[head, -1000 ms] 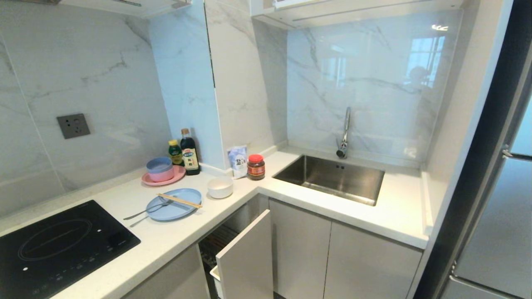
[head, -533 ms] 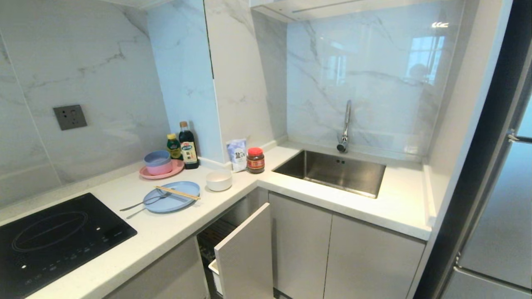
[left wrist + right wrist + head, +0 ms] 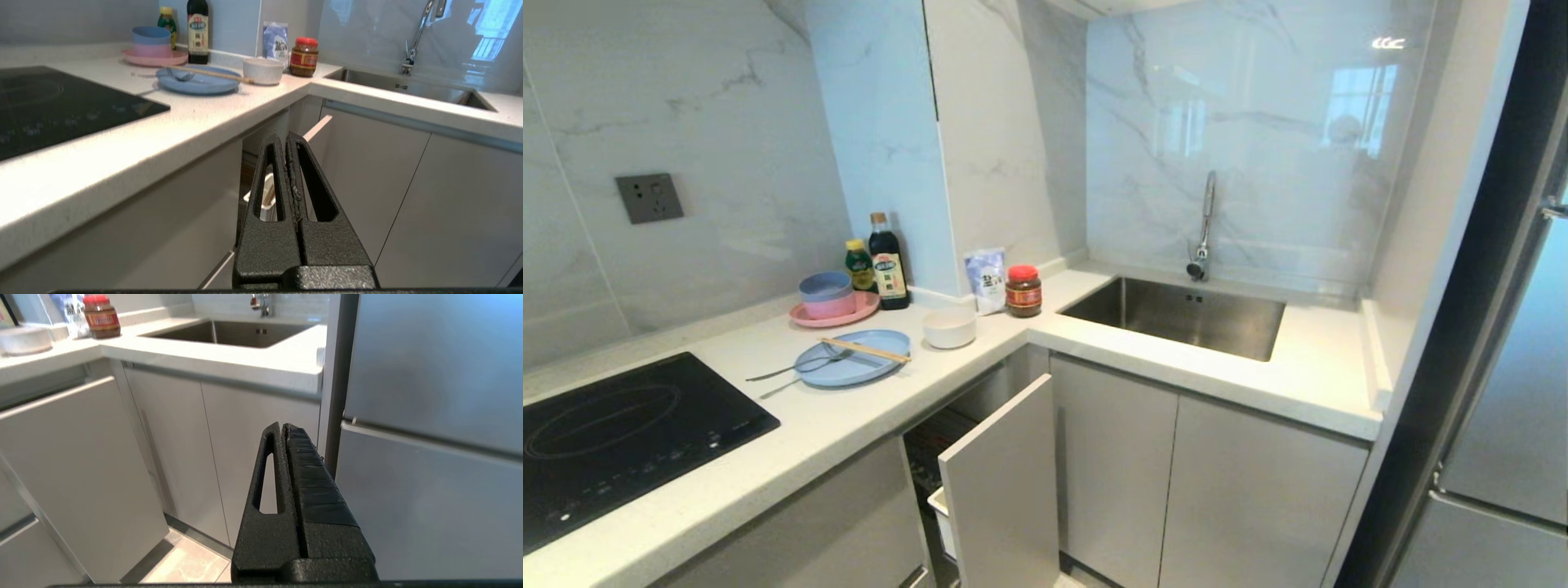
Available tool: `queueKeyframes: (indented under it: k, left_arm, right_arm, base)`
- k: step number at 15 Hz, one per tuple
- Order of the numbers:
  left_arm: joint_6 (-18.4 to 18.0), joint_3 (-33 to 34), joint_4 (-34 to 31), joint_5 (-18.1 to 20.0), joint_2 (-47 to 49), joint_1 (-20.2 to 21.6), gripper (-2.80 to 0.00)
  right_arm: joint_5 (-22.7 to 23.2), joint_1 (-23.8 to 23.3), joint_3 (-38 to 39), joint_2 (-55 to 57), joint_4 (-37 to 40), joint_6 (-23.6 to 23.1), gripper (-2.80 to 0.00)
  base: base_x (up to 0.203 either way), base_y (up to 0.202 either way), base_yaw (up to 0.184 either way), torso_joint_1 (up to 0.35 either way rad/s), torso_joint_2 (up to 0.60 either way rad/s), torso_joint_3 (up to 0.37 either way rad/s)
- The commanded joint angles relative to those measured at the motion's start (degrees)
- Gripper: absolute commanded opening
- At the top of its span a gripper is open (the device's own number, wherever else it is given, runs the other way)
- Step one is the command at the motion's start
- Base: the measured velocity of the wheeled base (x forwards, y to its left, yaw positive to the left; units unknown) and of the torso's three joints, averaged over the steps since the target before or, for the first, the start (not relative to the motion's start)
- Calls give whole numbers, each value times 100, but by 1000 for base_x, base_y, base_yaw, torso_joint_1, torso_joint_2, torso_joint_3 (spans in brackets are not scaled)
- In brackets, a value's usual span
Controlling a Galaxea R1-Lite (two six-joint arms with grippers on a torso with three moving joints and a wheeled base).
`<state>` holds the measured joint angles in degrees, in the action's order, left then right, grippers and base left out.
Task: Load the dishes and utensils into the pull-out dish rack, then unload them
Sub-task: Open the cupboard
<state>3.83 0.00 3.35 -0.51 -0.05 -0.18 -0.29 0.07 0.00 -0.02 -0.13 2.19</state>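
With both the left end effector [image 3: 287, 141] and right end effector [image 3: 282, 430] closed and empty, the chopsticks [image 3: 864, 350], balanced across the light-blue plate [image 3: 853, 363] at centre-left, could roll off the table [image 3: 849, 425] if the plate is lifted first.

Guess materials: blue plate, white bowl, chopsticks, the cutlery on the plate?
Light-blue plate: likely matte plastic or wheat-straw composite; flat pastel colour, no glaze shine.
White bowl: ceramic or melamine; smooth plain white, can't tell which.
Chopsticks: pale tan, matte, looks like light wood or bamboo.
Cutlery: thin silver-grey handles, looks like metal, probably stainless steel.
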Motion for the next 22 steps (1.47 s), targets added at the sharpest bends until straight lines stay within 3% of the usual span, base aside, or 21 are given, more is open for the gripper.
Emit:
queueKeyframes:
  k: [1, 13, 22]
  left_arm:
    - [4, 149, 8, -2, 5, 1, -280]
    - [4, 149, 8, -2, 5, 1, -280]
    - [4, 149, 8, -2, 5, 1, -280]
  right_arm:
    - [-6, 2, 9, -15, -4, 0, -280]
    - [2, 10, 9, -16, -4, -8, -280]
    - [3, 6, 9, -21, -13, -17, -280]
  base:
    - [0, 0, 0, -278, 547, 276]
    - [0, 0, 0, -254, 509, 254]
    - [0, 0, 0, -34, 71, 36]
